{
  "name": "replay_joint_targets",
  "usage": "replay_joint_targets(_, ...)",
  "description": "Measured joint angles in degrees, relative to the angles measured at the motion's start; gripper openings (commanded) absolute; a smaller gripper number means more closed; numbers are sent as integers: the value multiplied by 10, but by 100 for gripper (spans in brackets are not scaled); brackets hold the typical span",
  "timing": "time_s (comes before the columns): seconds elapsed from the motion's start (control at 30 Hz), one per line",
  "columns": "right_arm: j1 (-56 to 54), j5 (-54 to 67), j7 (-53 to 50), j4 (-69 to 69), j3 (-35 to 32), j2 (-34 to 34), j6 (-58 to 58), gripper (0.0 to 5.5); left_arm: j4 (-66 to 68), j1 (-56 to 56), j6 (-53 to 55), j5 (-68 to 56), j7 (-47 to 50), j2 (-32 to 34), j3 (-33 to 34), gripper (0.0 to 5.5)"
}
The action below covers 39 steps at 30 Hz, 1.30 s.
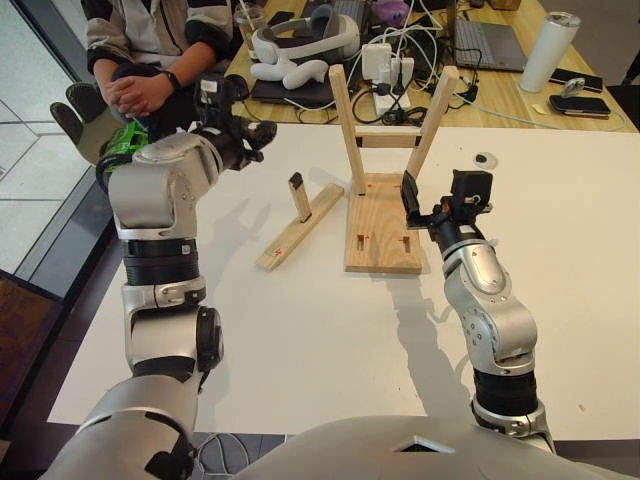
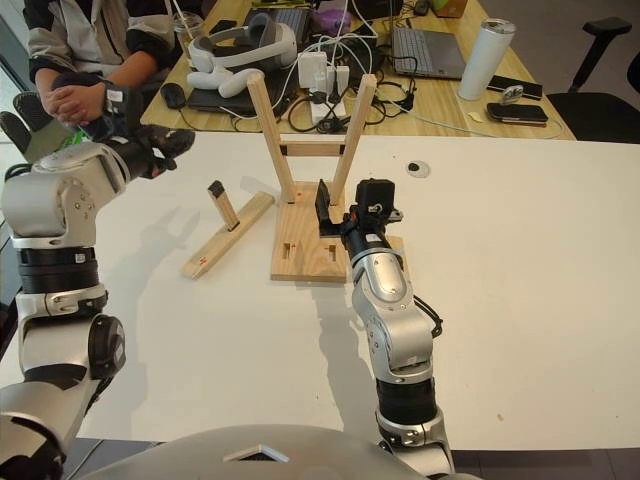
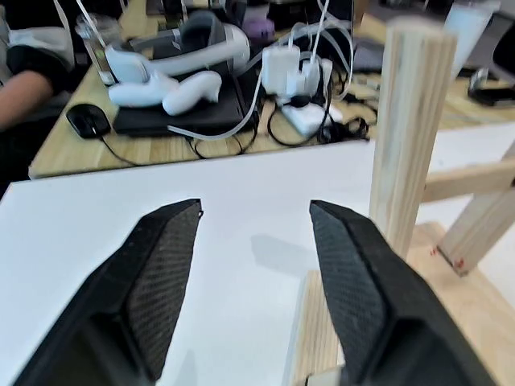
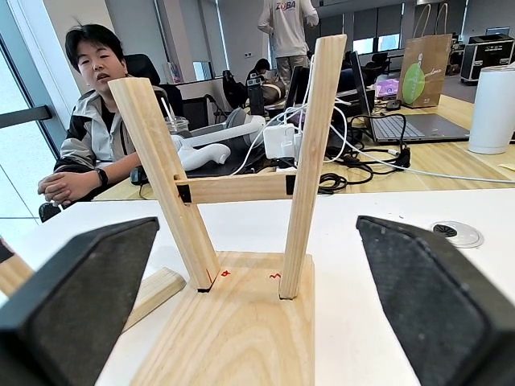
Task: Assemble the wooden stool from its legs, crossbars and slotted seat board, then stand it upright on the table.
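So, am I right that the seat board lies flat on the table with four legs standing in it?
Not quite: the seat board lies flat on the table, but only two legs stand in it, as the left eye view shows.

A pale, rectangular wooden seat board lies flat on the white table. Two light wooden legs rise from its far end, joined by a short crossbar. Left of it lies a loose wooden bar. The right gripper hovers at the board's right edge, and the left gripper hangs farther left.
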Motion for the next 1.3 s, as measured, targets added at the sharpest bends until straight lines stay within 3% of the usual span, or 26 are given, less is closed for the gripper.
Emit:
replay_joint_targets(0.13, 6, 12, 1, -3, -1, 1, -77, 457, -51, 27, -89, -27, 52, -82, 32, 251)
replay_joint_targets(0.3, 46, 12, 13, -11, 29, -1, -153, 457, -92, 113, -231, -6, 93, -151, 2, 251)
replay_joint_targets(0.57, 50, 12, 14, -10, 35, -2, -158, 457, 75, 6, -362, 36, 145, -169, -22, 251)
replay_joint_targets(0.87, 50, 11, 11, -10, 40, -3, -152, 457, 86, -8, -343, 49, 176, -165, -32, 251)
replay_joint_targets(1.03, 50, 12, 13, -10, 39, -3, -140, 457, 160, 48, -262, 103, 204, -173, -93, 251)
replay_joint_targets(1.3, 50, 12, 15, -11, 38, -3, -128, 457, 168, 28, -262, 101, 212, -183, -81, 251)
